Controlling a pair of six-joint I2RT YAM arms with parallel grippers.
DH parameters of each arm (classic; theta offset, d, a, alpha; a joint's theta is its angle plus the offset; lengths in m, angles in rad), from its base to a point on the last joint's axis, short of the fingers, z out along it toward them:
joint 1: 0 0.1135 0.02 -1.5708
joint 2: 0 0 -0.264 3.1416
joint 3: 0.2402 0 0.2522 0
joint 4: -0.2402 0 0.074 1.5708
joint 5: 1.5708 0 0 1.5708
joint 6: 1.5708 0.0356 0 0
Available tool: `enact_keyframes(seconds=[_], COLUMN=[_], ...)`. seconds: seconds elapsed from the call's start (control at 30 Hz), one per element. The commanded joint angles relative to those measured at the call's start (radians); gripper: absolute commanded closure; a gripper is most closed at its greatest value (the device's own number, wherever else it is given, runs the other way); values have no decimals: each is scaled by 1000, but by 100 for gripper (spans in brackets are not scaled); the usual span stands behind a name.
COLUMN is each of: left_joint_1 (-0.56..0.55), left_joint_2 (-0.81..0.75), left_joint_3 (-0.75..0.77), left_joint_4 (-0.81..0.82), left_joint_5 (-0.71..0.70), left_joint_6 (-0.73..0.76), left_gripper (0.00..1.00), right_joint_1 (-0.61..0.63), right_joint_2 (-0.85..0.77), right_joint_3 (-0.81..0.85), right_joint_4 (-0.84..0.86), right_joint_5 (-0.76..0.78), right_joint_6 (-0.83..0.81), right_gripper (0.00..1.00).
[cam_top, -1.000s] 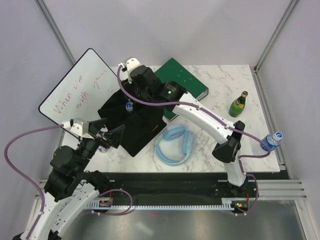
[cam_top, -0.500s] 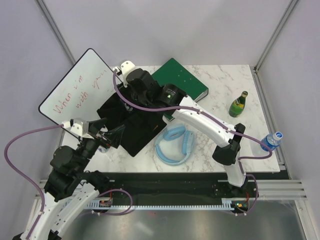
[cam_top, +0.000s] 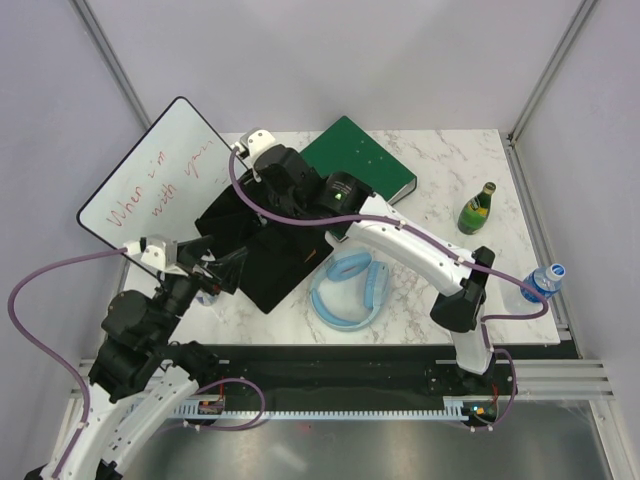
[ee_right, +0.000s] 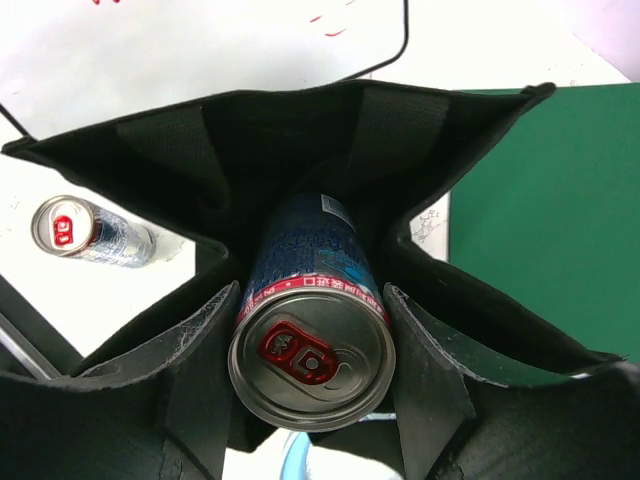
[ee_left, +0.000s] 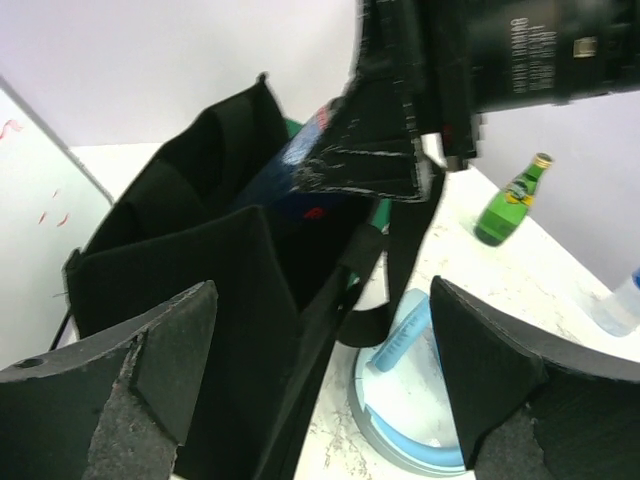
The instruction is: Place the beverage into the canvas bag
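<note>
The black canvas bag (cam_top: pixel 265 265) stands open on the table left of centre, and it also shows in the left wrist view (ee_left: pixel 200 260) and the right wrist view (ee_right: pixel 300 130). My right gripper (ee_right: pixel 310 300) is shut on a dark blue beverage can (ee_right: pixel 310 350) with a red tab and holds it bottom-first in the bag's mouth. From above, the right gripper (cam_top: pixel 285 185) hides the can. The can's side shows in the left wrist view (ee_left: pixel 310 165). My left gripper (ee_left: pixel 320 300) is open wide at the bag's near wall, which lies between its fingers; from above, the left gripper (cam_top: pixel 222 272) sits at the bag's near-left corner.
A second can (ee_right: pixel 88 232) stands on the table left of the bag. A green binder (cam_top: pixel 365 165) lies behind the bag and a whiteboard (cam_top: pixel 150 180) at far left. Blue headphones (cam_top: pixel 350 290) lie right of the bag. A green bottle (cam_top: pixel 477 208) and a water bottle (cam_top: pixel 540 282) stand at right.
My right gripper has shifted a little over the bag and the can it holds no longer shows from above. The left arm has hardly moved.
</note>
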Motion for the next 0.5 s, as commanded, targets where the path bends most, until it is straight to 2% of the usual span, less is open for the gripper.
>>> enact_keyframes(seconds=[0.0, 0.03, 0.13, 0.3, 0.47], left_joint_1=[5, 5, 5, 5, 5], left_joint_2=[69, 112, 198, 261, 338], left_joint_3=[28, 65, 144, 212, 241], left_joint_4=[-56, -116, -193, -254, -270], left_joint_5=[-174, -246, -294, -217, -222], left_joint_6=[-32, -47, -104, -132, -138], left_gripper=[10, 10, 8, 9, 11], right_joint_1=[1, 1, 1, -6, -10], right_joint_2=[-73, -75, -78, -84, -89], right_joint_3=[44, 44, 34, 28, -6], right_joint_4=[63, 60, 31, -1, -5], right_joint_5=[18, 12, 10, 14, -10], right_joint_6=[-10, -9, -7, -19, -18], right_gripper=[100, 100, 100, 100, 100])
